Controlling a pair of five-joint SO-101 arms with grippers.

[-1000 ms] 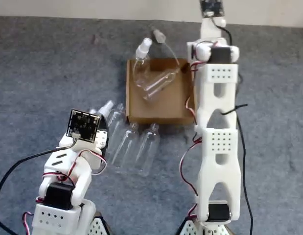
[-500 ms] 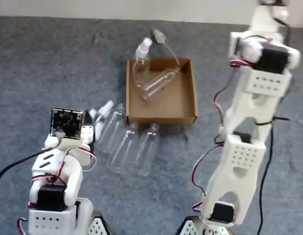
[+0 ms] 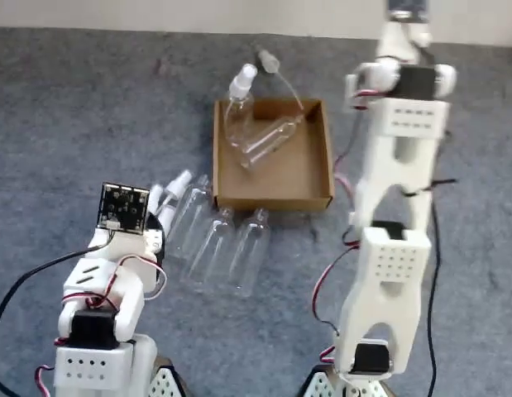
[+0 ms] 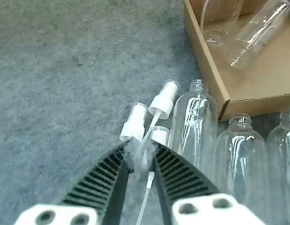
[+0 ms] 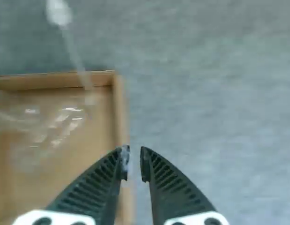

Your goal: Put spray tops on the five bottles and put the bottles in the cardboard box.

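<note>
Grey carpet (image 3: 65, 116): covers the table under everything.
Right arm (image 3: 394, 190): stretched from 5 o'clock to 1 o'clock of the scene, at 3 o'clock of the cardboard box (image 3: 272, 201).
Left arm (image 3: 107, 289): folded low at 7 o'clock.
Cardboard box: open-topped, just toward 12 o'clock from the centre.
Capped bottle (image 3: 236, 112): clear, with a white spray head on. It sits in the box's 11 o'clock corner, head past the rim.
Slanted bottle (image 3: 268, 141): clear, lying across the box floor, neck toward 1 o'clock.
Loose bottles (image 3: 214, 244): three, clear and uncapped. They lie side by side on the carpet at 7 o'clock of the box, necks toward it.
Right gripper (image 5: 134, 159): jaws a slim gap apart, nothing between them. The tips line up with the box's side wall near a corner.
Left gripper (image 4: 142, 153): jaws narrowly parted, at 9 o'clock of the loose bottles, tips at the spray tops (image 4: 162, 99). A thin white tube (image 4: 144, 201) runs through the gap, seemingly not pinched.
Spray tops: white, on the carpet just beside the outermost loose bottle.
Far spray top (image 3: 270, 60): on the carpet at 12 o'clock of the box, its tube reaching to the box's 1 o'clock corner.
</note>
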